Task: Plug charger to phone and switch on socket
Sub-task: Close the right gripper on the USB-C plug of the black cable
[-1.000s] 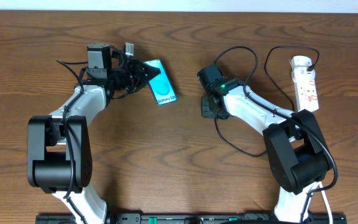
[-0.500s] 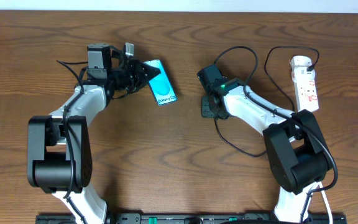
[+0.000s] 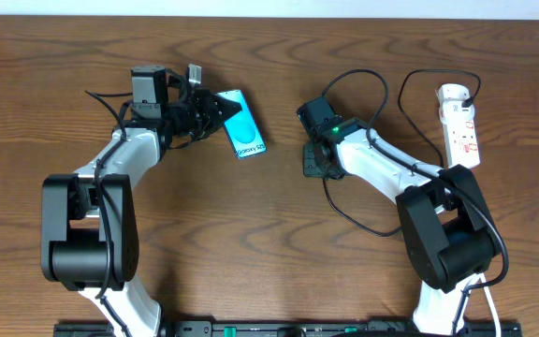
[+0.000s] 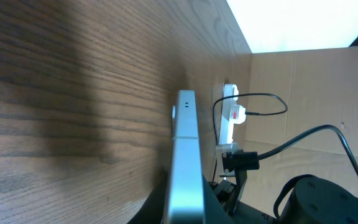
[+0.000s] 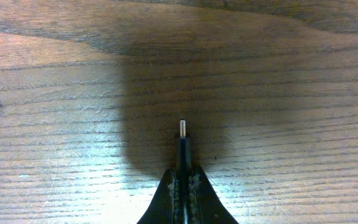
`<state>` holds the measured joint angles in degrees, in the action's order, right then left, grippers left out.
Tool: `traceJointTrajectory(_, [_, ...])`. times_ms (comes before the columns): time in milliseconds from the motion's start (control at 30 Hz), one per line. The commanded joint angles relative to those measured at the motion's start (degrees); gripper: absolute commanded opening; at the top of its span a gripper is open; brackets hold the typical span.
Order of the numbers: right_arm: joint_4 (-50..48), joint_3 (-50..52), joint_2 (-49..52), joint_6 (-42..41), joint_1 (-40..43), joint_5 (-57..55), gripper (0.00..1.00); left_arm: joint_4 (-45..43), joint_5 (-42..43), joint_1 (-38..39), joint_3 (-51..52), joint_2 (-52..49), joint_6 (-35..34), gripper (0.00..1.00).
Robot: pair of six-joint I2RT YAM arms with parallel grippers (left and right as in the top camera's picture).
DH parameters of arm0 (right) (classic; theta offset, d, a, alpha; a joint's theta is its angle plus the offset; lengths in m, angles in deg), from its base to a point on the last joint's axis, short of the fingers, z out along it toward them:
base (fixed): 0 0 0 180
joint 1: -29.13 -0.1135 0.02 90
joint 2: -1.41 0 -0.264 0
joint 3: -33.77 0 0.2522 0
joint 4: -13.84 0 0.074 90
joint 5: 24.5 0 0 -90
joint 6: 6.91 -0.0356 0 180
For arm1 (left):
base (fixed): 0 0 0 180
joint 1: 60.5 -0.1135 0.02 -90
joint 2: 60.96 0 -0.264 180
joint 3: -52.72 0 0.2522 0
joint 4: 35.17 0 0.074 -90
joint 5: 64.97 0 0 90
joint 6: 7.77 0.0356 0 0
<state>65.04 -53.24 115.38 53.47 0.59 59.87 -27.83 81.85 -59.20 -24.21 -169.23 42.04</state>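
While both grippers were clamped shut, phone [image 3: 247, 137] and charger [image 5: 182, 144] sat well apart over the wooden table [image 3: 269, 271].
Left gripper [image 3: 221, 109] pinched the turquoise phone at one end (edge-on in its wrist view). Right gripper [image 5: 183, 182] held the charger, metal connector tip jutting past the fingers. The white socket [image 3: 460, 126] lay beyond the right arm.

We're seeing a warm brown table [image 3: 269, 243] with wavy darker grain all over. The phone [image 3: 242, 137] has a bright turquoise screen with dark text, and its edge looks silvery from the left wrist. The socket [image 3: 461, 126] is white with red marks, the charger [image 5: 183, 148] black with a pale metallic tip. Both arms [image 3: 382, 168] are white and black, with one green light [image 3: 335, 129] on the right.
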Motion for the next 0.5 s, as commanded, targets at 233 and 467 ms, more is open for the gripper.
traceJointTrajectory(233, [1.1,-0.7,1.0,-0.5,-0.3,1.9,0.01,-0.3,1.0,-0.2,0.0,0.0,0.8,0.07])
traceJointTrajectory(467, [2.2,-1.9,0.2,0.7,-0.3,2.1,0.01,-0.3,1.0,-0.3,0.0,0.0,0.7,0.07])
